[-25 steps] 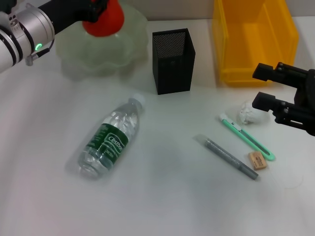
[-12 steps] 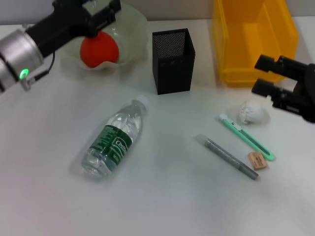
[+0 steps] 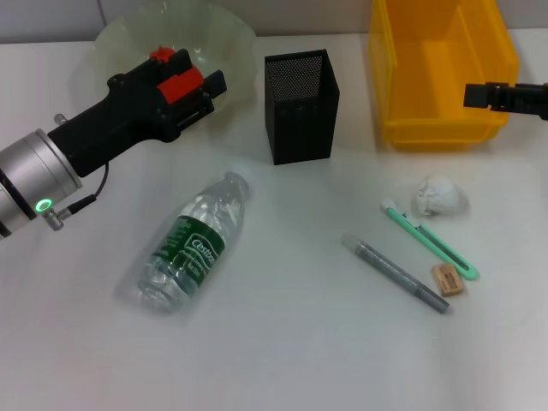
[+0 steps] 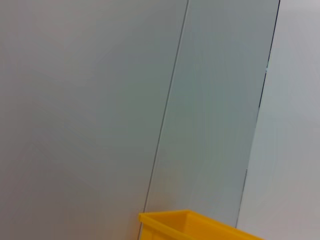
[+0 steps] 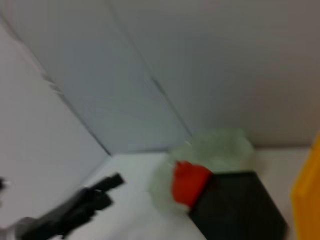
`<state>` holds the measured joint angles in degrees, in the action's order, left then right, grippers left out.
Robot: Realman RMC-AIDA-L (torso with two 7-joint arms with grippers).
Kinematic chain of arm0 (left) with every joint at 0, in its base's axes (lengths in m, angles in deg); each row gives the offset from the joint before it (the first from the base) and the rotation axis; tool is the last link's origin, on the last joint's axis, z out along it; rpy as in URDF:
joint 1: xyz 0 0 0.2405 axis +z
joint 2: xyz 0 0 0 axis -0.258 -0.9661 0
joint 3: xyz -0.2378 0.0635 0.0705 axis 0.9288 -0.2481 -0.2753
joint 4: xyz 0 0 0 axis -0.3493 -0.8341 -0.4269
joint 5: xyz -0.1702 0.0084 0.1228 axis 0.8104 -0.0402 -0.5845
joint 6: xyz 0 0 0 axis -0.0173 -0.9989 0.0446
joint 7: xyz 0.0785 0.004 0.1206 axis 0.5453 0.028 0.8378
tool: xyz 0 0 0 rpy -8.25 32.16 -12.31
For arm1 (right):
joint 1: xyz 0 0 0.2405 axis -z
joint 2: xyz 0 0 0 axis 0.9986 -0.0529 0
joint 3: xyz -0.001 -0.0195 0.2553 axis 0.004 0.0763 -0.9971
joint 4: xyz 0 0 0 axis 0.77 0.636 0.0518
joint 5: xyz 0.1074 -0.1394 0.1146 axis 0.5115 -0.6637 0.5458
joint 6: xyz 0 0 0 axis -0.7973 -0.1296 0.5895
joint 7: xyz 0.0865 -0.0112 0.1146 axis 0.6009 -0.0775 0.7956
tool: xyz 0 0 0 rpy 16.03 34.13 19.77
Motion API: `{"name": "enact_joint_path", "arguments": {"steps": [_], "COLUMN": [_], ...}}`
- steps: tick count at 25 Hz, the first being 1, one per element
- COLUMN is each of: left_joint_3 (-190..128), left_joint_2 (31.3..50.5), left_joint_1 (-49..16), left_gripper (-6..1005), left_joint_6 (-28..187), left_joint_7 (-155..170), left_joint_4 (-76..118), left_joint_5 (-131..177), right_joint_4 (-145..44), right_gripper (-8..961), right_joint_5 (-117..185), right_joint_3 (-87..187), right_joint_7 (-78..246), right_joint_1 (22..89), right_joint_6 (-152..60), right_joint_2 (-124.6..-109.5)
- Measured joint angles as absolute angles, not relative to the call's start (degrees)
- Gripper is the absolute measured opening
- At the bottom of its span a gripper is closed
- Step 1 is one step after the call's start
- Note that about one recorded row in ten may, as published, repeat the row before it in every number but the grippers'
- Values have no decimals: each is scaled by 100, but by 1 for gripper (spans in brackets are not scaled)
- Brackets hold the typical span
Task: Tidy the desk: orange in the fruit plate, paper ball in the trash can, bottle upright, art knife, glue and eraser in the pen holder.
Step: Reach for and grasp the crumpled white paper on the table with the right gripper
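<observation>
head view: the left arm reaches slantwise from the near left edge toward the far side, its left pincer (image 3: 184,81) over the near rim of the pale green fruit plate (image 3: 227,34); something red, seemingly the orange (image 3: 178,84), shows at its tip, and the jaws are open, not closed on it. the right pincer (image 3: 505,96) enters at the right edge over the yellow trash can (image 3: 441,128); its opening cannot be told. the bottle (image 3: 193,242) lies on its side on the white surface (image 3: 282,342), long axis diagonal, cap toward the black mesh pen holder (image 3: 301,107). the paper ball (image 3: 440,195) sits near the can; beside it lie the green art knife (image 3: 430,239), the grey glue stick (image 3: 398,274) and the eraser (image 3: 448,279), the knife and the glue stick roughly parallel. left wrist view: a grey wall and a corner of the can. right wrist view (blurred): plate, red object, holder and the other arm.
</observation>
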<state>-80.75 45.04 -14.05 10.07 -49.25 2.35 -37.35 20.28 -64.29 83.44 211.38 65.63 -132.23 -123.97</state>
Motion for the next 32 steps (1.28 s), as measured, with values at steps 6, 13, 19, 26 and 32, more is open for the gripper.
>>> {"name": "enact_joint_path", "arguments": {"steps": [6, 13, 19, 26, 32], "left_joint_3": [-8077, -8077, -8076, -8077, -8077], "left_joint_2": [4505, 4498, 4489, 4489, 4489], "left_joint_1": [-1406, -1384, -1381, -1415, -1435], "left_gripper": [669, 668, 670, 669, 669], "left_joint_6": [1031, 1092, 1222, 1340, 1503], "left_joint_7": [-4914, -4913, -4913, -4913, -4909], "left_joint_4": [237, 249, 251, 251, 251], "left_joint_5": [-3731, -3725, -3719, -3748, -3743], "right_joint_4": [3303, 3108, 2371, 1269, 857], "right_gripper": [655, 654, 648, 635, 624], "right_joint_5": [-8618, -9996, -10565, -10721, -10888], "right_joint_3": [9256, 9879, 9980, 10092, 10298], "right_joint_7": [23410, 24274, 24332, 24215, 24267], "right_joint_1": [6107, 5454, 4925, 4414, 4197], "right_joint_6": [-13157, -13177, -13193, -12876, -12650], "right_joint_2": [-12384, -12364, -12358, -12350, -12350]}}
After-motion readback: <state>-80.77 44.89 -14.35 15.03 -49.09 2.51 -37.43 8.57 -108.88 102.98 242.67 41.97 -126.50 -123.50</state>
